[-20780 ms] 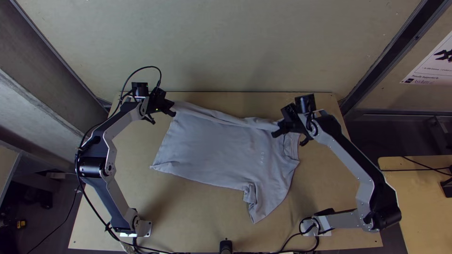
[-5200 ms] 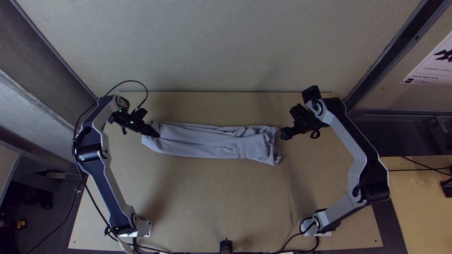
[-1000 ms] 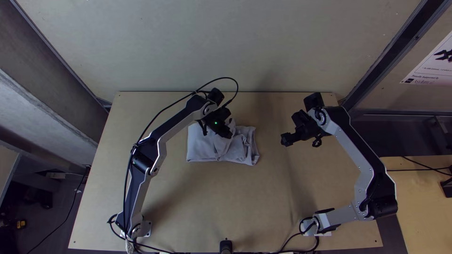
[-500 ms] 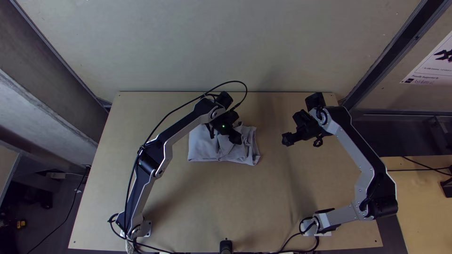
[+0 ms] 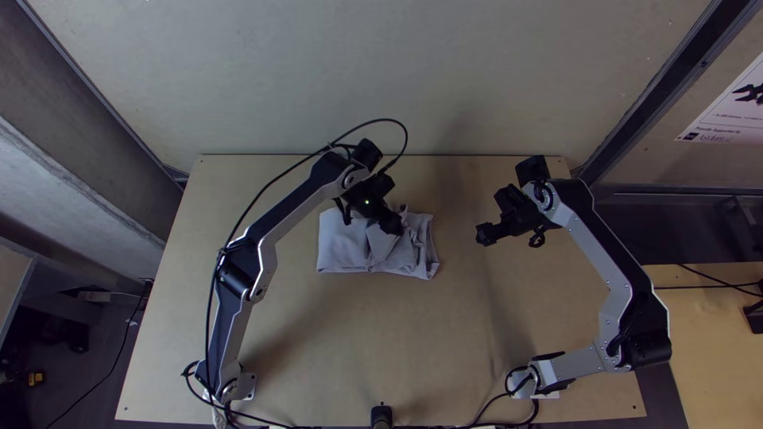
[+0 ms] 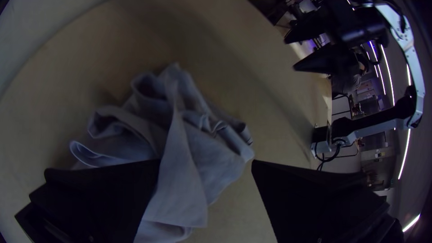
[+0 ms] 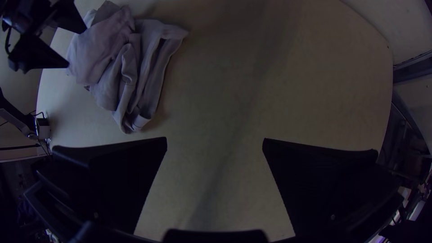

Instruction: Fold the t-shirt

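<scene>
Top view: cable point(image 5: 384, 120) near t-shirt point(image 5: 342, 254), apparently

Pale grey t-shirt point(image 5: 346, 249), black fingers point(image 7: 121, 180)

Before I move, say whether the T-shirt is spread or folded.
Folded, though untidily: the T-shirt lies in a small, layered bundle on the table, its upper side rumpled into loose folds.

White wall sign point(image 5: 725, 121): carried dark print at the top view's right edge.
Print: was too small for sure reading.
</scene>
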Available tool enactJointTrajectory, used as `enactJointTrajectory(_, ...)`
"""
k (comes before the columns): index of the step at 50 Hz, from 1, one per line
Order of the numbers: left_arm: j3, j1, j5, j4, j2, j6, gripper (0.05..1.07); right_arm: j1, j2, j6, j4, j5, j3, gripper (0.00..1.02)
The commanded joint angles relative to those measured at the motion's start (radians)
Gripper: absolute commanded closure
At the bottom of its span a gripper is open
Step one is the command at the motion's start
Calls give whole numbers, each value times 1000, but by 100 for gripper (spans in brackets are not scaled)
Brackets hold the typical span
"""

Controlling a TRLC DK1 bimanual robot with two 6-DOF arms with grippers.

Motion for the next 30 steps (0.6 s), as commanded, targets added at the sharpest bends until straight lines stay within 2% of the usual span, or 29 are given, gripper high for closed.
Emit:
enactJointTrajectory(1,29,-1,10,-26,-75,8,9,12,-13,11,1,-3,27,5)
enactJointTrajectory(10,13,7,11,-49,-95,11,9,26,-25,21,-1,-3,20,5)
enactJointTrajectory(30,-85,119,-1,-114,-151,91,9,64,-42,58,-1,-3,14,5)
